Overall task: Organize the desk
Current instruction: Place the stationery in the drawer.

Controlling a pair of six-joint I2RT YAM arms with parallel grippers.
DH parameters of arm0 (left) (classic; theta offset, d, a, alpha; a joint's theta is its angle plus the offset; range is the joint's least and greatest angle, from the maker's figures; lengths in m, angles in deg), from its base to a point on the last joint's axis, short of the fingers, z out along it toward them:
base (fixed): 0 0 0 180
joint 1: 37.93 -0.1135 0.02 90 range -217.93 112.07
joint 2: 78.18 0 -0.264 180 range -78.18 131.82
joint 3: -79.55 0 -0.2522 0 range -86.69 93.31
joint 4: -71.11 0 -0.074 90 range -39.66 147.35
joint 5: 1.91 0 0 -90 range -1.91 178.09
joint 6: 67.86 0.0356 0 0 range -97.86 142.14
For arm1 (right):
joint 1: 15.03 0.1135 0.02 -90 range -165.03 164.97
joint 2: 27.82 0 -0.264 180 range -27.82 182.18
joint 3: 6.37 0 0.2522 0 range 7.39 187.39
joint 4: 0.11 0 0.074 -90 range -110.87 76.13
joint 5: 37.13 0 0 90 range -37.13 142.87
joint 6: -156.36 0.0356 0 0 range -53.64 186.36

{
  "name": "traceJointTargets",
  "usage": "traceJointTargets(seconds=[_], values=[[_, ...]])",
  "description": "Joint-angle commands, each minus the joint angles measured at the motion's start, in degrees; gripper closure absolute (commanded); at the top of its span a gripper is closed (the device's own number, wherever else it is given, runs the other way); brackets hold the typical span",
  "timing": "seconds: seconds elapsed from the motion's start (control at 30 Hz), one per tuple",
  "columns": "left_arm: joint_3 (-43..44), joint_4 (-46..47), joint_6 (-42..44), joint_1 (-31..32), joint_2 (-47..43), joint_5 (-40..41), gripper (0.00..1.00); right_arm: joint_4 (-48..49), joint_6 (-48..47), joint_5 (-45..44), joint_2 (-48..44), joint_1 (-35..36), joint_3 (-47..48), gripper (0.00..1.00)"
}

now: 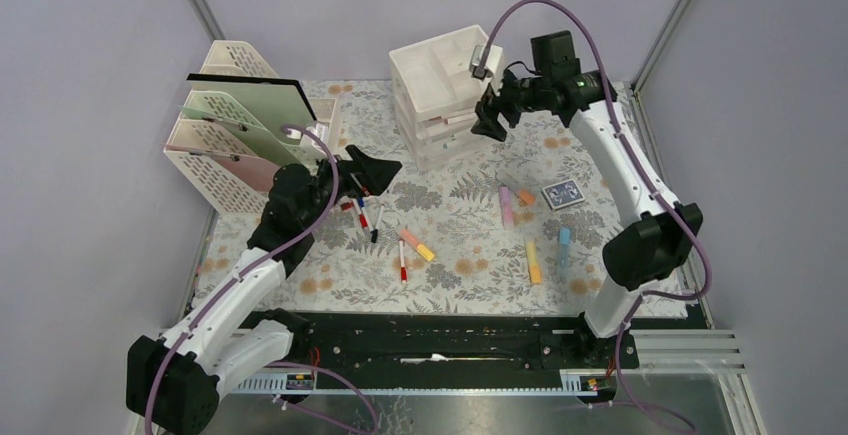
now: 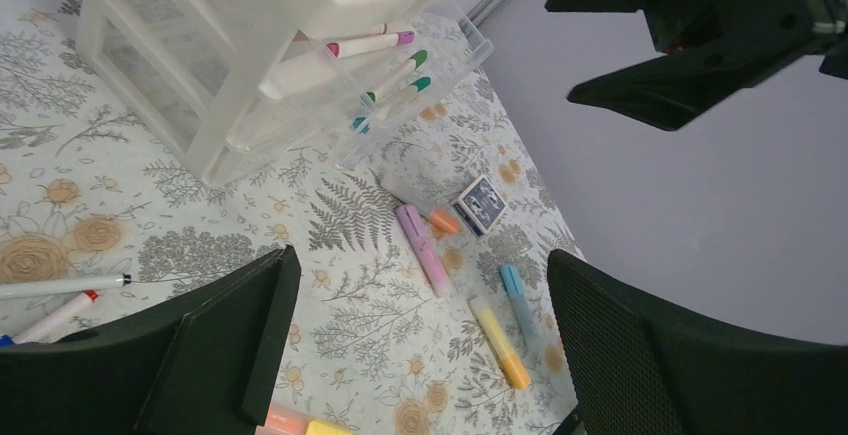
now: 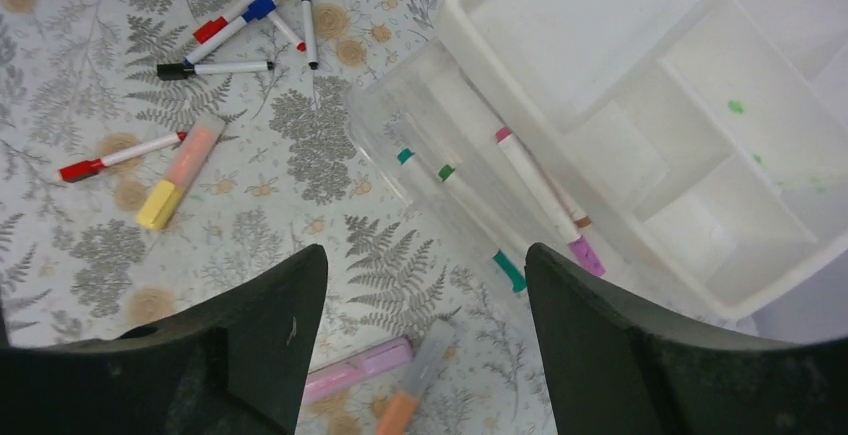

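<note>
The desk is covered in a pale fern-and-flower cloth. My left gripper hangs open and empty over the left-centre, above a cluster of thin markers; in its wrist view the left gripper frames bare cloth and highlighters. My right gripper is open and empty beside the white drawer unit. Below the right gripper is a pulled-out clear drawer holding several markers. Pink, orange, yellow and blue highlighters lie loose on the right.
A cream lattice file rack with folders stands at the back left. A blue card deck lies near the highlighters. A yellow-orange highlighter and a red-capped marker lie mid-desk. Metal rails and grey walls bound the desk.
</note>
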Motion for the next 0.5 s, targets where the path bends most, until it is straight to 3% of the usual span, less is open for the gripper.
traceJointTargets(seconds=[0.0,0.47], values=[[3.0,5.4,-3.2,-1.0,1.4,-3.9,0.01,1.9,9.7,5.6,-5.4,-2.5,-3.7,0.2],[3.9,6.1,-7.4,-2.1,4.1,-5.5,0.01,4.4,16.6,13.4,-12.4,-11.6,-15.2,0.13]])
